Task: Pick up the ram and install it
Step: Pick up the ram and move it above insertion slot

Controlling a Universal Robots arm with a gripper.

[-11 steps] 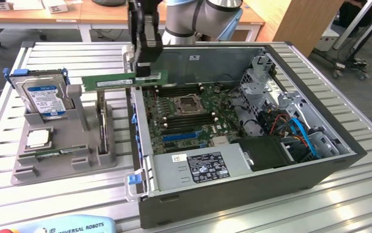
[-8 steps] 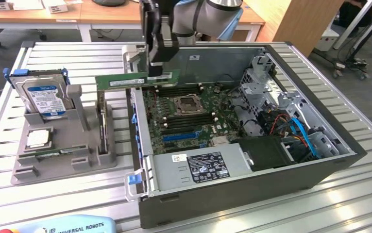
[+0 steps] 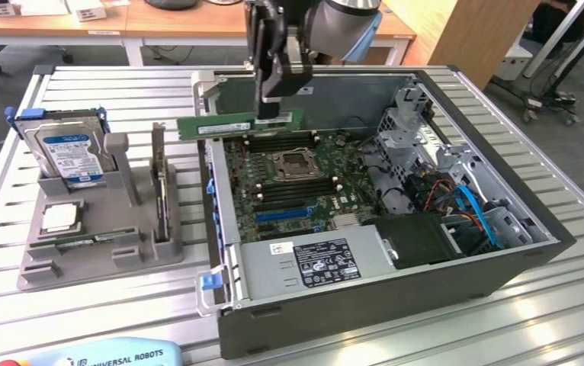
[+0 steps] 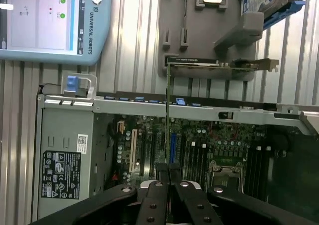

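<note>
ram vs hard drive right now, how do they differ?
The ram is a thin green stick; the hard drive is a thicker silver block with a blue label. The ram is clamped in the gripper above the open case; the hard drive stands in the grey holder beside it. Neither lies flat.

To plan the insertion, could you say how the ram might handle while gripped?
The ram looks thin and flat: probably light and stiff. The end effector holds it off-centre, so it might pivot if bumped. A bare circuit board, likely fragile.

Ram (image 4: pixel 168 110) edge-on between clamped fingers (image 4: pixel 161 175)
</note>
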